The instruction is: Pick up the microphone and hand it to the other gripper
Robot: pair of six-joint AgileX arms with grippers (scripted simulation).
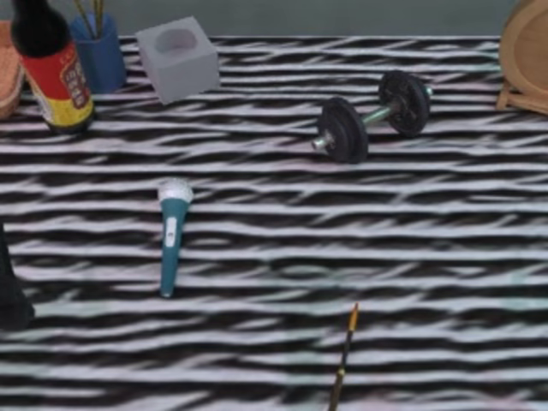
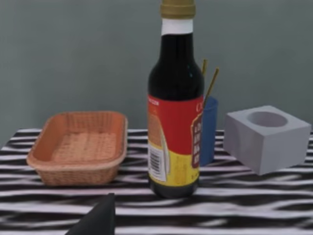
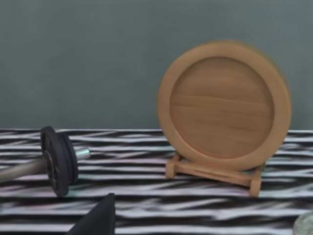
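The microphone point(image 1: 172, 242) lies flat on the striped cloth, left of centre in the top view. Its round mesh head point(image 1: 175, 190) points to the far side and its teal handle toward the near edge. Neither wrist view shows it. My left arm point(image 1: 10, 295) is a dark shape at the left edge, well left of the handle. One black finger point(image 2: 100, 220) of the left gripper point(image 2: 195, 231) shows, with only cloth beside it, so it is open. The right gripper point(image 3: 139, 231) also shows one finger point(image 3: 100, 218) with nothing beside it, open, and is outside the top view.
At the back left stand a dark sauce bottle point(image 1: 51, 64), a blue cup point(image 1: 98, 51), a grey hollow block point(image 1: 178, 58) and a wicker basket point(image 2: 78, 147). A dumbbell point(image 1: 370, 116) lies at the back right, near a wooden plate on a stand point(image 3: 224, 107). A thin paintbrush point(image 1: 345, 355) lies at the near edge.
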